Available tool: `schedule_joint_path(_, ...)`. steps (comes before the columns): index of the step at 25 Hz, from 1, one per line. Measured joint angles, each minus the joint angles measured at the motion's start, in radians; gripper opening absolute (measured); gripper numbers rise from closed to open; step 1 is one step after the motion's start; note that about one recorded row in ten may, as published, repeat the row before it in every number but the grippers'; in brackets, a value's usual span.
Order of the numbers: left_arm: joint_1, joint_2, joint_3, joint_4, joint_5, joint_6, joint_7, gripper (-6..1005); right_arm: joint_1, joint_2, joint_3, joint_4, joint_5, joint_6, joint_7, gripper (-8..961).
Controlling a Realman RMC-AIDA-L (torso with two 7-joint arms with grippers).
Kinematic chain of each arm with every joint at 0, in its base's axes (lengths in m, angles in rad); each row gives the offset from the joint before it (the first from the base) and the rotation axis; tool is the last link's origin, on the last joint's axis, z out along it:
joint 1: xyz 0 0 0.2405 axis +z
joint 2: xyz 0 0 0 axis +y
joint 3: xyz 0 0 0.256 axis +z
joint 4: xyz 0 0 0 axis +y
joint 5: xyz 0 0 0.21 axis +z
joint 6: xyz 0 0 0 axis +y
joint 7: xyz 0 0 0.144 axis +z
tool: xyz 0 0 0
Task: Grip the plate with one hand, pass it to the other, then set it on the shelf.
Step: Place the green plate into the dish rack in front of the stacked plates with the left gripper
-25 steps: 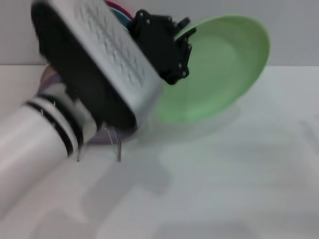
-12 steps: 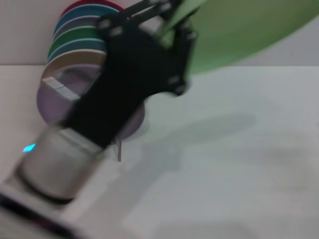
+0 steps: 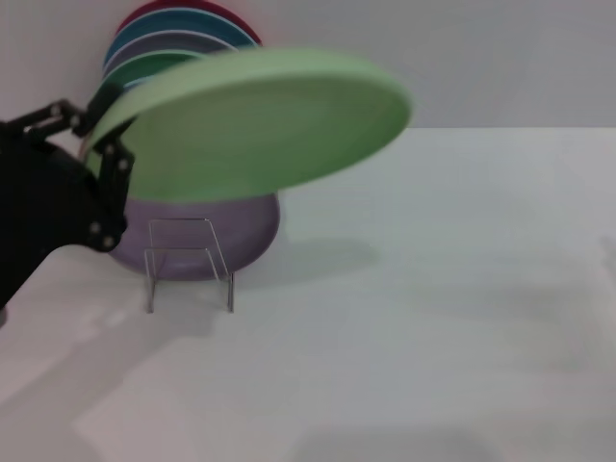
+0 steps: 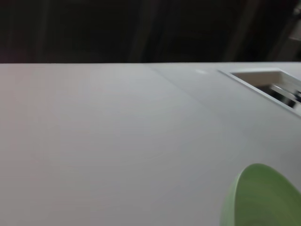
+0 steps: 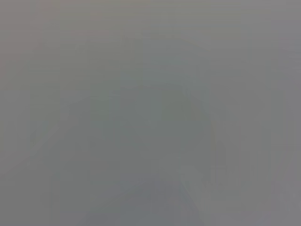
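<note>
The pale mint-green plate [image 3: 260,120] hangs nearly flat in the air, just above the metal wire shelf [image 3: 189,265] at the left of the table. My left gripper [image 3: 102,133] is shut on the plate's left rim, with my black hand coming in from the left edge. Part of the plate's rim also shows in the left wrist view [image 4: 263,197]. My right gripper is out of view; the right wrist view shows only plain grey.
Several plates stand upright in the shelf behind the held one: a lilac plate [image 3: 217,226] in front, a darker green one [image 3: 154,65], then blue and red ones. The white table [image 3: 443,289] stretches to the right and front.
My left arm has drawn back to the left. The plate has swung from the right to the left, and now lies flatter above the shelf.
</note>
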Motion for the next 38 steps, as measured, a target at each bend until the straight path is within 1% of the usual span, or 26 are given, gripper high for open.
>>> schedule_joint_path(1, -0.013, 0.000, 0.001, 0.046, 0.000, 0.010, 0.000, 77, 0.001, 0.000, -0.004, 0.000, 0.000, 0.001, 0.000, 550)
schedule_joint_path(3, -0.022, 0.004, 0.006, 0.082, 0.000, 0.010, 0.000, 78, 0.003, 0.000, -0.010, -0.001, 0.000, 0.004, 0.000, 550)
schedule_joint_path(4, -0.022, 0.004, 0.006, 0.082, 0.000, 0.010, 0.000, 78, 0.003, 0.000, -0.010, -0.001, 0.000, 0.004, 0.000, 550)
schedule_joint_path(8, -0.034, 0.019, 0.010, 0.127, 0.000, 0.007, 0.001, 78, 0.004, -0.001, -0.029, -0.004, 0.000, 0.006, 0.000, 551)
schedule_joint_path(13, -0.052, 0.026, 0.005, 0.166, 0.000, -0.009, 0.001, 79, 0.013, -0.001, -0.040, -0.017, 0.000, 0.009, 0.000, 553)
schedule_joint_path(21, -0.070, 0.043, 0.016, 0.189, 0.000, -0.028, 0.000, 76, 0.020, -0.003, -0.057, -0.031, 0.001, 0.029, -0.024, 555)
schedule_joint_path(29, -0.082, 0.045, 0.022, 0.224, 0.000, -0.073, 0.000, 75, 0.024, -0.002, -0.057, -0.037, 0.007, 0.033, -0.029, 557)
schedule_joint_path(38, -0.068, 0.046, 0.022, 0.228, 0.000, -0.088, 0.002, 76, 0.041, -0.004, -0.057, -0.049, 0.007, 0.033, -0.039, 559)
